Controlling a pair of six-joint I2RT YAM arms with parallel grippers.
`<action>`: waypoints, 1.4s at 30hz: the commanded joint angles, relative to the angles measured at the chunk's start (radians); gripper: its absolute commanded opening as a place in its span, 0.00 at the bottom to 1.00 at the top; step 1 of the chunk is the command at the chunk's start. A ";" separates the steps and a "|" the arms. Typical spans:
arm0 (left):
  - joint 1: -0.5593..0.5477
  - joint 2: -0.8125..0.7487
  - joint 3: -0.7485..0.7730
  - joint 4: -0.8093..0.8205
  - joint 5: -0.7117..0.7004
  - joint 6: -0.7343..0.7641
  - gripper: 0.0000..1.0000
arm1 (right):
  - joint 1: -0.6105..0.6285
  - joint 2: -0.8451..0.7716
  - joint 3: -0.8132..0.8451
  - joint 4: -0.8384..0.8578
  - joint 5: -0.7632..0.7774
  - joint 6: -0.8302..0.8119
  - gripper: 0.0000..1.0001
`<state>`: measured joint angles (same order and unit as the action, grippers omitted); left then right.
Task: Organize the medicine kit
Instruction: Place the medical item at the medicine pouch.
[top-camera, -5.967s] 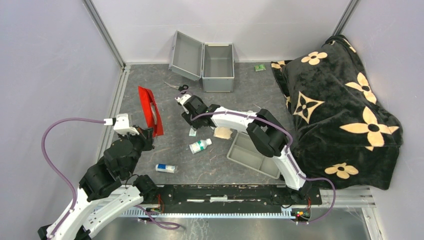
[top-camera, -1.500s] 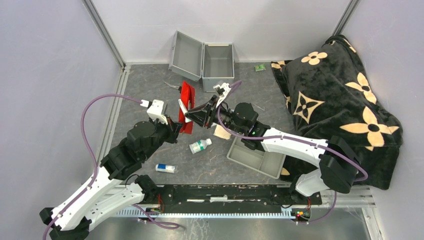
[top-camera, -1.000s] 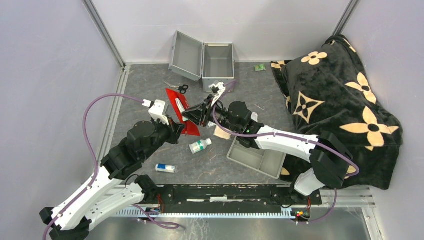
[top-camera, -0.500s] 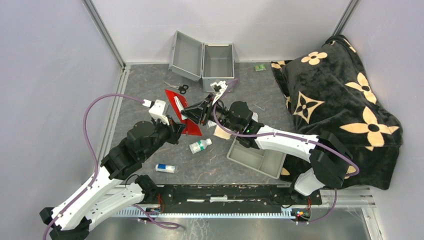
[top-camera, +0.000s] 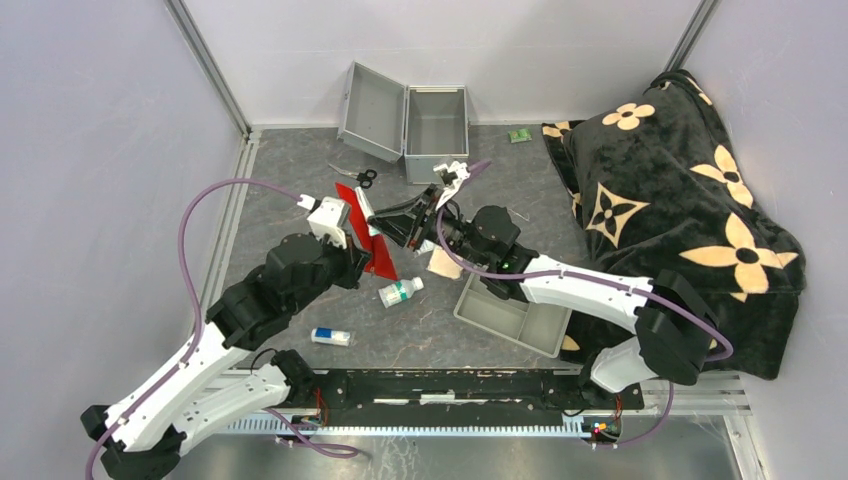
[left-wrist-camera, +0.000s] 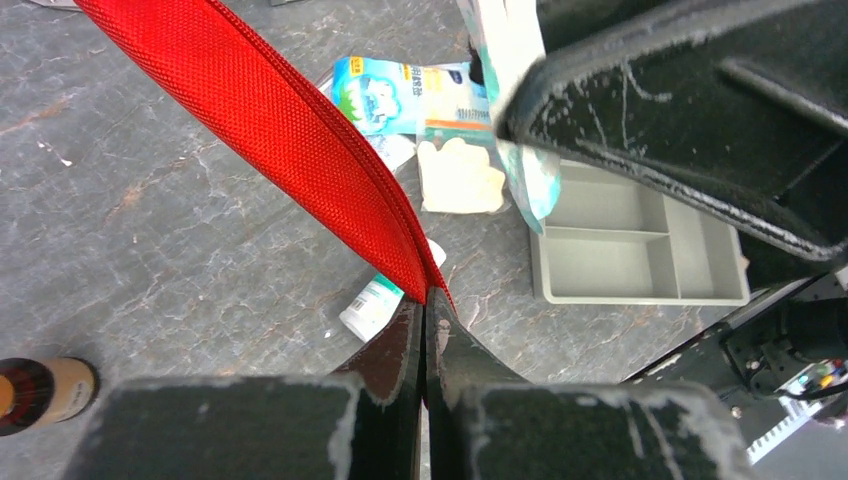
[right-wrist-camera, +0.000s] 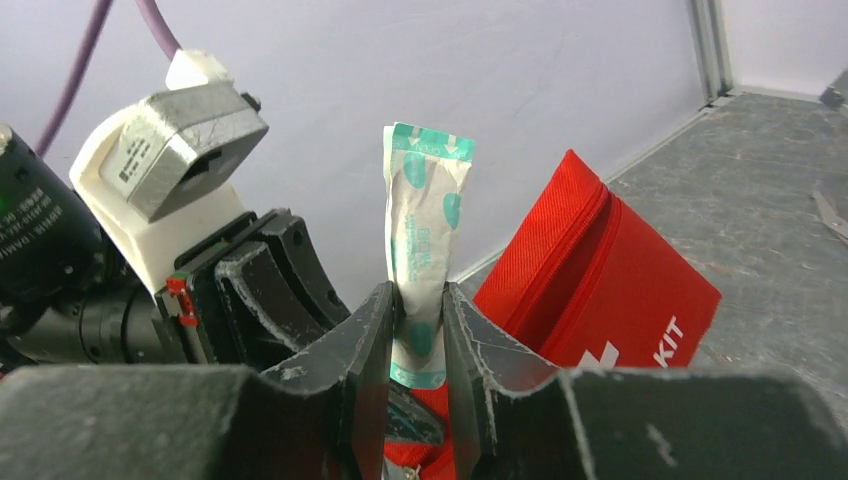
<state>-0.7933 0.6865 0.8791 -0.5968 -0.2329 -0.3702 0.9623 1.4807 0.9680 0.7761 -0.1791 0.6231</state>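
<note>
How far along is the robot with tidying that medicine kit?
Early on. Done: the metal case stands open, and it looks empty inside. In hand: the left gripper pinches the red pouch by its edge, and the right gripper holds a teal-and-white packet next to it. Left: the scissors, small bottle and grey tray lie loose outside the case.

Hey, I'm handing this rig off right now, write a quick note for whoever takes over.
Left end effector: shut on a corner of the red pouch, holding it up.
Right end effector: shut on a teal-and-white sachet, close beside the pouch.
Medicine kit: lid open, at the far side of the table, looks empty.
Loose on the table: scissors, small bottle, small box, divided tray.
Done: nothing visibly packed in the kit.
Left: probably slip the sachet into the pouch, then pack the loose items into the kit.
</note>
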 joint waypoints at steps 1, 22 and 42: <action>-0.001 0.078 0.109 -0.077 -0.014 0.089 0.02 | 0.005 -0.094 -0.046 -0.044 0.102 -0.086 0.30; -0.021 0.320 0.320 -0.300 -0.373 0.178 0.02 | -0.056 -0.475 -0.399 -0.208 0.471 -0.275 0.30; -0.021 0.278 0.302 -0.251 -0.175 0.213 0.02 | -0.047 -0.091 -0.241 0.384 -0.277 -0.614 0.24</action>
<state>-0.8097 0.9726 1.1549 -0.9020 -0.4648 -0.1955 0.9096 1.3537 0.7040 1.0019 -0.3569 0.1570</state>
